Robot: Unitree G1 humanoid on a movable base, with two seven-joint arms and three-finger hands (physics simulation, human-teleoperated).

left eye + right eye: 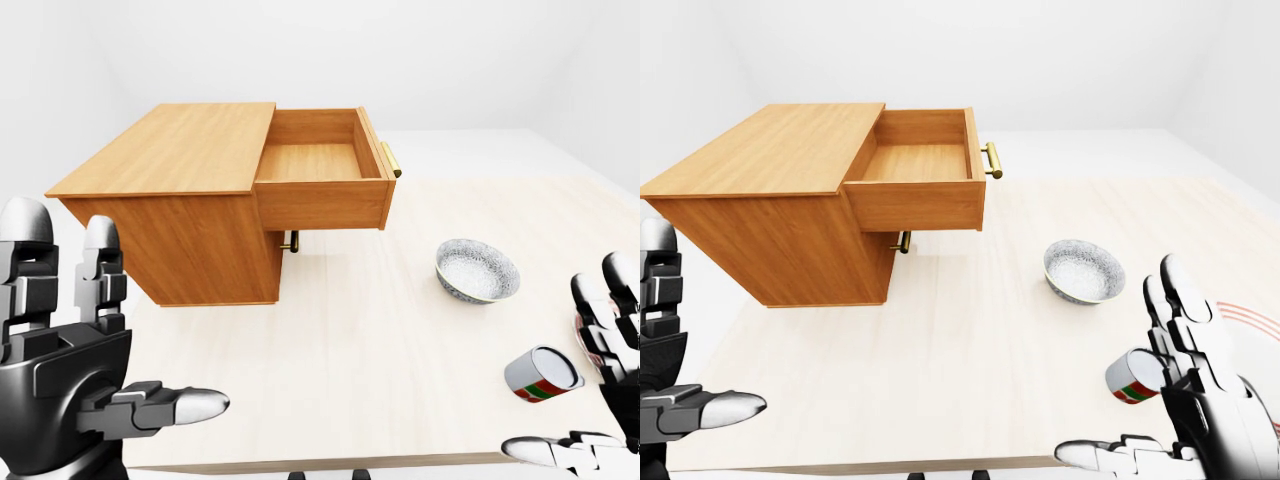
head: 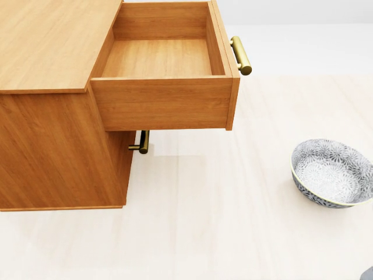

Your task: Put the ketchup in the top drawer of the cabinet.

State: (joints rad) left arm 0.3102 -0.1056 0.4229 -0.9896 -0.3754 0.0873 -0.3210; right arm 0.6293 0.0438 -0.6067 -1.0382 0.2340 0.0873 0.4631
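Note:
A small can-like container [image 1: 542, 374] with a red and green label, the only ketchup-like item in view, lies on its side at the table's lower right. My right hand [image 1: 590, 380] is open just to its right, fingers spread, not closed round it. My left hand [image 1: 110, 320] is open and empty at the lower left. The wooden cabinet [image 1: 170, 200] stands on the table at upper left. Its top drawer [image 1: 320, 160] is pulled out to the right and is empty inside, with a brass handle [image 2: 240, 55].
A patterned grey bowl [image 1: 477, 270] sits on the light table [image 1: 350, 350], between the drawer and the can. A lower drawer's brass handle [image 2: 143, 142] shows under the open drawer. A red-ringed plate [image 1: 1250, 315] lies at the right edge behind my right hand.

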